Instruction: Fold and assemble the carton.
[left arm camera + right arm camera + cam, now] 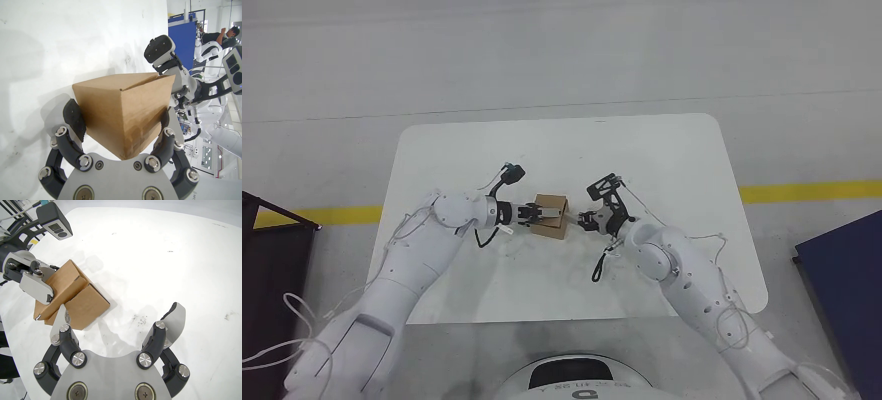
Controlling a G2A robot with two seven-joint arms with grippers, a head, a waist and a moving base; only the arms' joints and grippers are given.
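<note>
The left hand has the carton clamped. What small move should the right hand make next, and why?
Probably close in with the open right hand and press the end flaps flush. The left hand is shut on the carton across two opposite sides, so it is steadied. The end flaps facing the right hand show a step where they meet and are not yet flat.

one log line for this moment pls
left gripper: shut on small brown cardboard carton | right gripper: open, beside carton | carton: flaps folded in, mid white table
</note>
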